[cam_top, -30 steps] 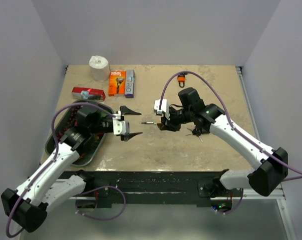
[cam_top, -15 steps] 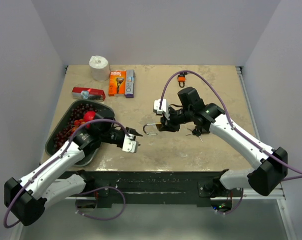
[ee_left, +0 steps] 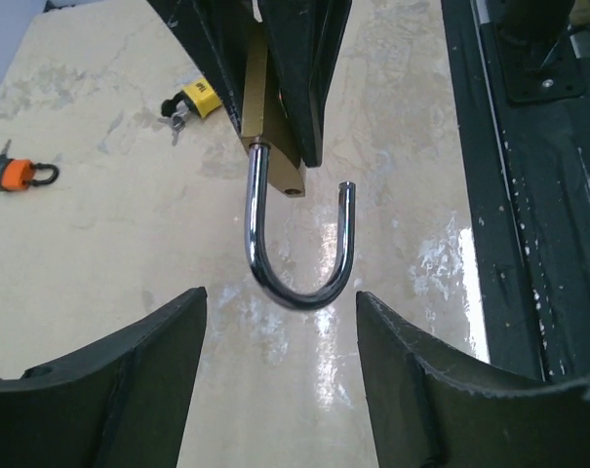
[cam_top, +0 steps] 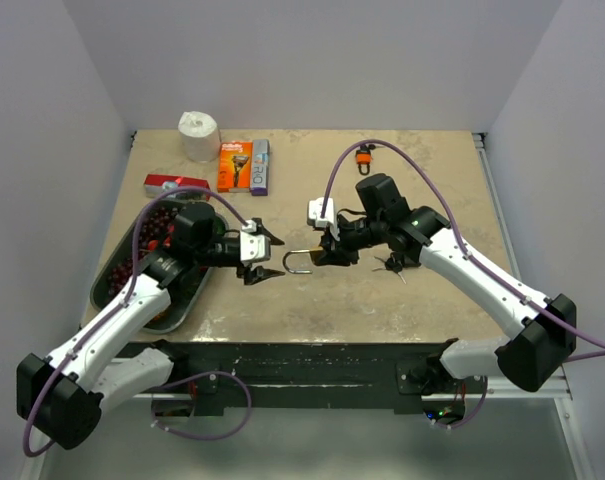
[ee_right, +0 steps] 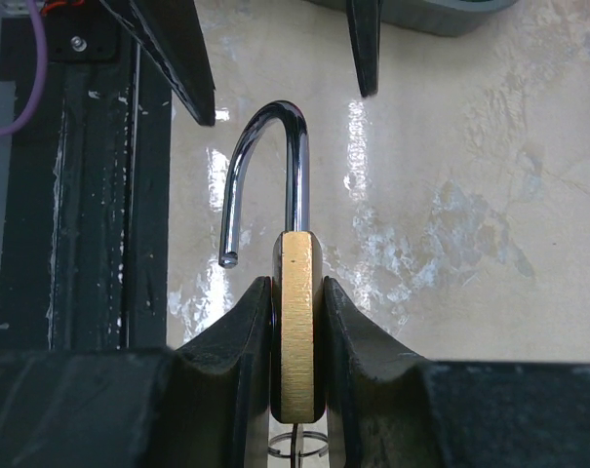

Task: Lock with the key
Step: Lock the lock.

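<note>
A brass padlock (cam_top: 320, 257) with its steel shackle (cam_top: 298, 260) open is gripped by its body in my right gripper (cam_top: 329, 254), held above the table with the shackle pointing left. In the right wrist view the fingers clamp the brass body (ee_right: 296, 322), and a key ring (ee_right: 296, 447) shows below it; the key itself is hidden. My left gripper (cam_top: 263, 254) is open, just left of the shackle and apart from it. In the left wrist view the shackle (ee_left: 299, 283) hangs just beyond my left gripper's (ee_left: 280, 322) spread tips.
A grey tray (cam_top: 107, 290) of red fruit lies at the left. A paper roll (cam_top: 198, 135), an orange razor pack (cam_top: 242, 165) and a red packet (cam_top: 177, 186) lie at the back left. An orange padlock (cam_top: 364, 155) and a small padlock with keys (cam_top: 392, 265) lie by the right arm.
My left gripper dipped toward the front edge, then came back up to face the shackle. The right gripper turned the padlock so that the shackle loop shows from above.
</note>
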Available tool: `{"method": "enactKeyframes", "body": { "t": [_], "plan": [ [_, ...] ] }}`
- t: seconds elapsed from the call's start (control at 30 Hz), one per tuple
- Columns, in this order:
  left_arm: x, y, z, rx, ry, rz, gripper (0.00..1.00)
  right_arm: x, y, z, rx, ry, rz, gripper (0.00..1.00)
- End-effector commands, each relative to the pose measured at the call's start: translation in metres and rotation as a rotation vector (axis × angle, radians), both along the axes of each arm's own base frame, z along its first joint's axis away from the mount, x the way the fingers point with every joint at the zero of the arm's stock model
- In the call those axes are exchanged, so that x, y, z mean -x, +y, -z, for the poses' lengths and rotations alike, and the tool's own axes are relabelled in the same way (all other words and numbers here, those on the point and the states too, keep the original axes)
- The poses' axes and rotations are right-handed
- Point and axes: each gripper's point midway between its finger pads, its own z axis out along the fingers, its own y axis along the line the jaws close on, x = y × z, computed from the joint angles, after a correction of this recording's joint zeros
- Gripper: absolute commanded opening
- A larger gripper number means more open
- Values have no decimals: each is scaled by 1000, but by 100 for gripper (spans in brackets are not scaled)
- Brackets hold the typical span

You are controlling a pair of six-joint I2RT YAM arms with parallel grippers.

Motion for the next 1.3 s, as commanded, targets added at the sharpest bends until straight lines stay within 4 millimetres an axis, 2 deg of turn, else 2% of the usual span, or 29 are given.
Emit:
{"method": "enactKeyframes", "body": {
  "t": [0.0,0.13,0.17,0.23,0.4,0.43,0.53,0.63,0.67,0.7,0.73,0.77,0.8,0.93,1.07,1.1,1.27],
  "plan": [
    [5,-22,-22,74,53,37,65,4,19,-62,-164,-121,-67,0],
    [5,-35,-23,90,79,24,57,9,23,-64,-167,-138,-87,0],
    [3,-36,-22,89,84,15,51,12,24,-66,-169,-139,-94,0],
    [-2,-36,-21,92,83,-6,47,15,25,-68,-175,-140,-104,0],
    [0,-36,-16,92,78,-7,29,17,26,-69,-181,-138,-109,0],
    [1,-36,-17,93,74,-3,19,17,26,-70,-182,-138,-110,0],
    [3,-36,-20,97,70,3,0,18,26,-69,-187,-134,-115,0],
    [4,-35,-25,111,84,-7,0,18,26,-69,-189,-124,-109,0],
    [3,-33,-25,114,90,-12,0,20,26,-68,-184,-109,-107,12],
    [4,-32,-27,118,94,-5,0,21,25,-68,-183,-99,-104,58],
    [1,-27,-28,124,93,-15,0,19,24,-67,-178,-96,-89,74],
    [1,-25,-30,127,92,-13,0,16,20,-65,-162,-105,-57,84],
    [1,-23,-31,123,88,-15,0,14,18,-65,-158,-113,-40,99],
    [4,-15,-43,131,58,-1,0,17,9,-63,-160,-137,-16,99],
    [21,-15,-57,181,69,50,0,22,10,-70,-227,-116,7,99],
    [22,-15,-65,199,39,56,0,27,11,-75,-248,-122,-6,99],
    [28,-13,-83,208,6,78,0,29,10,-86,-315,-138,23,99]
  ]
}}
